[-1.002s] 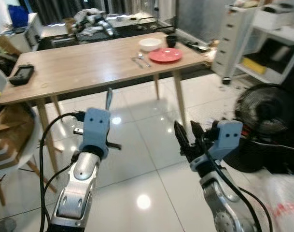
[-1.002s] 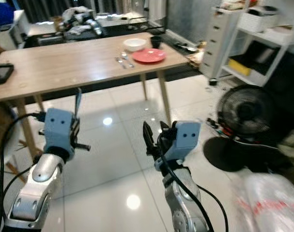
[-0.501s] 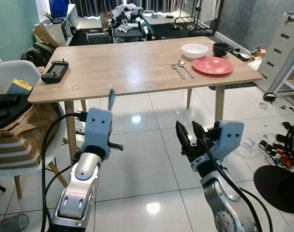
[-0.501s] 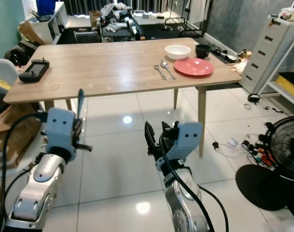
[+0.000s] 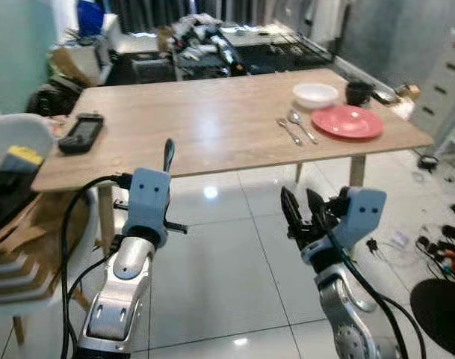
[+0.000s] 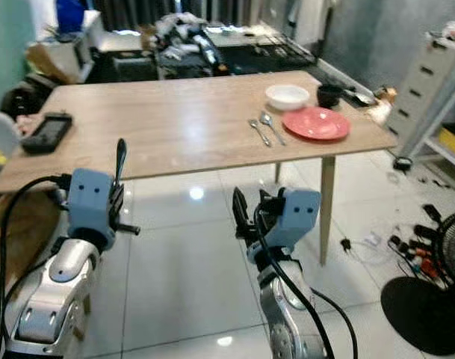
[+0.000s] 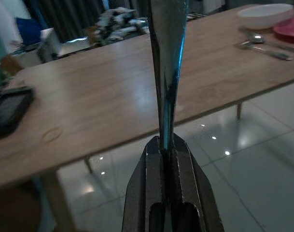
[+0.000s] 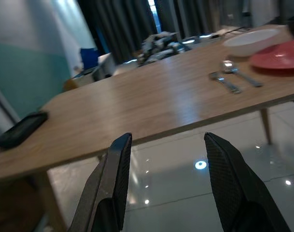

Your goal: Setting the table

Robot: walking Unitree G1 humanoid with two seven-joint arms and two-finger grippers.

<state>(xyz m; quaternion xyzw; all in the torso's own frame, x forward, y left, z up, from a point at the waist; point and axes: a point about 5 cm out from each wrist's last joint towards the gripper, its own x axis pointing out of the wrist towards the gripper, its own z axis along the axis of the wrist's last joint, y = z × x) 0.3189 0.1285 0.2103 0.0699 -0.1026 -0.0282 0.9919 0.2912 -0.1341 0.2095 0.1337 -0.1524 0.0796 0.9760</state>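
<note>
A wooden table (image 5: 205, 123) stands ahead of me. Near its right end lie a red plate (image 5: 347, 122), a white bowl (image 5: 315, 95), a dark cup (image 5: 358, 92), and a fork (image 5: 289, 132) beside a spoon (image 5: 302, 124). My left gripper (image 7: 167, 147) is shut on a thin dark blue utensil (image 5: 168, 153) that points forward, short of the table's front edge. My right gripper (image 5: 299, 207) is open and holds nothing, raised over the floor in front of the table; in its wrist view the fingers (image 8: 113, 183) frame the table edge.
A black handheld device (image 5: 79, 132) lies at the table's left end. A white chair (image 5: 10, 146) with things on it stands at my left. Clutter (image 5: 205, 45) sits behind the table, and a fan base (image 5: 440, 307) and cables lie at the right on the glossy tiles.
The whole view has swung, bringing the table more squarely ahead and the fan mostly out of frame. Both arms keep the same pose, the left still holding the utensil.
</note>
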